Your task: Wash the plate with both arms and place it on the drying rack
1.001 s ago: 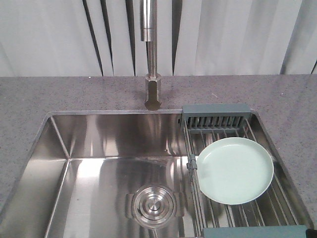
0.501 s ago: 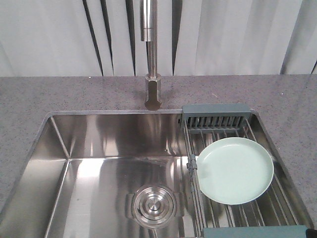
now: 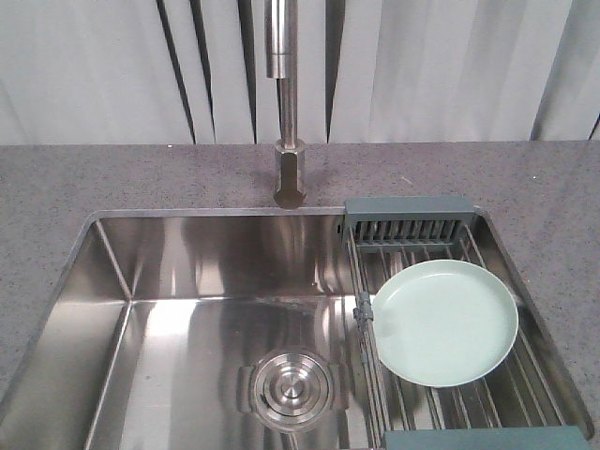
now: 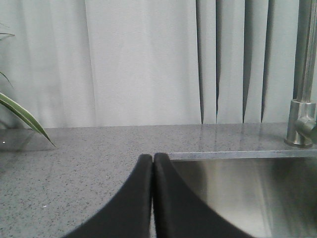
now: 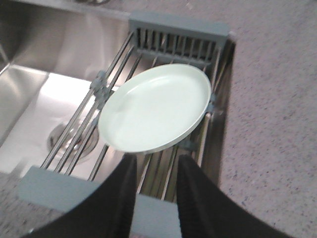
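Front-facing view: the round, shallow, pale mint-green plate (image 3: pixel 445 322) lies flat on the drying rack of thin parallel steel rods (image 3: pixel 450 328), which spans the right end of the stainless steel sink basin (image 3: pixel 187 319). The rack's grey-blue slotted end piece (image 3: pixel 408 218) sits against the basin's far right corner, and its plain grey-blue end piece (image 3: pixel 483 438) sits at the near edge. The plate's left rim reaches the rack's left rods, just beside a small grey clip (image 3: pixel 363 309). A round steel drain cover (image 3: pixel 292 388) lies on the basin floor left of the rack. A brushed-steel tap column (image 3: pixel 288 103) rises from the speckled grey stone countertop (image 3: pixel 141 178) behind the basin's far edge, in front of pale pleated curtains (image 3: pixel 422 66). Neither arm appears in this view.

From the right wrist, the black right gripper (image 5: pixel 156 166) hangs over the rack's near end, its two curved fingers (image 5: pixel 121 186) spread apart with rods and the near end piece visible between them. They hold nothing; the fingertips lie just short of the plate's near rim in the picture, and contact cannot be judged.

From the left wrist, the black left gripper (image 4: pixel 152 158) has its fingers (image 4: pixel 136 198) pressed together with only a thin seam between them, pinching nothing. It sits above the basin's left edge, where countertop meets steel. A green plant leaf (image 4: pixel 22 115) enters from the left edge.
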You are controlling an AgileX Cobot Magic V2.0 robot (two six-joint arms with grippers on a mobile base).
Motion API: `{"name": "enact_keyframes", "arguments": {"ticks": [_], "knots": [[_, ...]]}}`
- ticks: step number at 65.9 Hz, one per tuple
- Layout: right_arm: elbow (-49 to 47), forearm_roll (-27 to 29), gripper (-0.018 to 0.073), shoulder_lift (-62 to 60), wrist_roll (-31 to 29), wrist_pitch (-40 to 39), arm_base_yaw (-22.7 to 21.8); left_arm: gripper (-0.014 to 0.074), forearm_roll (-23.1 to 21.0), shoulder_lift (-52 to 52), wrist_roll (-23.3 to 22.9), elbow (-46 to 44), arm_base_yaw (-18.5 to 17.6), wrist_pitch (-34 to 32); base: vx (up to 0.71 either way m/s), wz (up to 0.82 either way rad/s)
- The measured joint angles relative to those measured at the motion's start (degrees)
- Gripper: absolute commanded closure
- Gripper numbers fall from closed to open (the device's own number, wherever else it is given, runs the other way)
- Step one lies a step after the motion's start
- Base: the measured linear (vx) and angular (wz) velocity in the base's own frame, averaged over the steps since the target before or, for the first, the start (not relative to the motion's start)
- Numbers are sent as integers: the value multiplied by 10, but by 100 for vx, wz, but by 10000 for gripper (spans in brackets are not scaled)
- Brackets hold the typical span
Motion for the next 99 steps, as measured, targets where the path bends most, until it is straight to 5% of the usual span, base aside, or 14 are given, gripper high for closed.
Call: {"name": "enact_keyframes", "arguments": {"ticks": [8,22,48,82,99], "knots": [[65,-3,575,-41,0,-90,-38,603,0,0,1,0,0,0,0,0],[163,-4,566,-96,-2,-211,-79,603,0,0,1,0,0,0,0,0],[287,-14,564,-173,-4,-385,-83,603,0,0,1,0,0,0,0,0],[288,-16,564,-175,-4,-400,-83,603,0,0,1,0,0,0,0,0],[288,-80,564,-175,45,-400,-83,603,0,0,1,0,0,0,0,0]]}}
